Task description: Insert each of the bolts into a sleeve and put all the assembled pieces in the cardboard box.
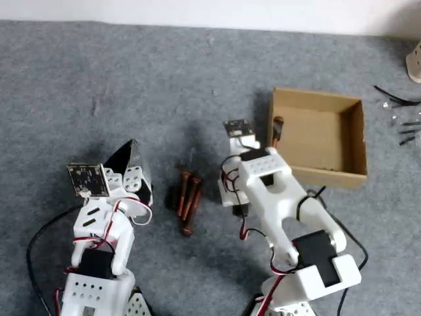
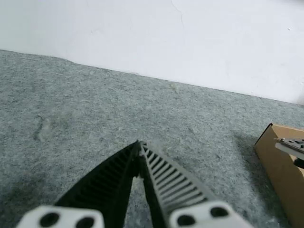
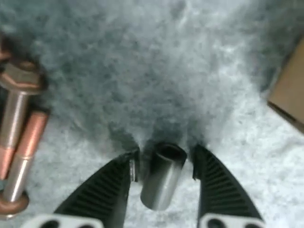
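Three copper-coloured bolts (image 1: 187, 195) lie side by side on the grey carpet between the two arms; two of the bolts (image 3: 19, 142) appear in the right wrist view. A dark metal sleeve (image 3: 164, 176) lies on the carpet between the fingers of my right gripper (image 3: 164, 166), which is open with small gaps on both sides. My right arm (image 1: 263, 184) hangs over that spot, just right of the bolts. The left gripper (image 2: 139, 146) is shut and empty, held above the carpet left of the bolts (image 1: 129, 158). The cardboard box (image 1: 352, 135) stands behind the right arm, with a dark brownish piece (image 1: 277, 130) at its left wall.
Loose black cables and small parts (image 1: 401, 118) lie right of the box. A beige object (image 1: 414, 62) sits at the far right edge. A white wall (image 2: 190, 33) bounds the carpet at the back. The box corner (image 2: 285, 161) shows in the left wrist view.
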Motion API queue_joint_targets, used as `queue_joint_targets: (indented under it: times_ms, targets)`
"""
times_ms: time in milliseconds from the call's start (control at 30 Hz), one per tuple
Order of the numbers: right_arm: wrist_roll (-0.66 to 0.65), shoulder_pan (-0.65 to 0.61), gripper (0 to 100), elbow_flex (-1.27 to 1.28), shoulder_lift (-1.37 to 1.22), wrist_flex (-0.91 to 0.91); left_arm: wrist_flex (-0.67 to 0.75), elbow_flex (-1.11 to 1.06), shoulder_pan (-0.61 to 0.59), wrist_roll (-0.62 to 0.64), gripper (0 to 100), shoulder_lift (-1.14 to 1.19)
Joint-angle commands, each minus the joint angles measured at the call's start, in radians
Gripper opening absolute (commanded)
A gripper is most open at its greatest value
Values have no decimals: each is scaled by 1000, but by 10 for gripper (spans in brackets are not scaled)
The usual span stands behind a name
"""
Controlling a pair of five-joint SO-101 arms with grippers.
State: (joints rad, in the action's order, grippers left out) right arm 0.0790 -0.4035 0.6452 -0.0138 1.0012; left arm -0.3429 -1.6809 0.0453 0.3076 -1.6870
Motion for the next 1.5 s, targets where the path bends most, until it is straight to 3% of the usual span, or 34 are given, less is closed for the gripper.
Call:
queue_joint_targets:
  times_ms: [0,267,433,667,833,1100,1467]
  targets:
    - [23,28,176,30,-10,45,2,-22,-8,-17,8,-7]
    - [26,28,170,31,-18,44,2,-22,-7,-17,8,-7]
    - [20,28,0,35,-19,25,2,-22,-7,-17,8,-7]
    - [20,31,4,88,1,-36,2,-22,-7,-17,8,-7]
    - [18,97,4,142,240,-48,2,-22,-7,-14,8,-7]
    - [-86,143,4,461,564,-259,-2,-13,-4,-8,7,4]
    - [-86,143,4,504,644,-309,-120,5,231,-83,7,5]
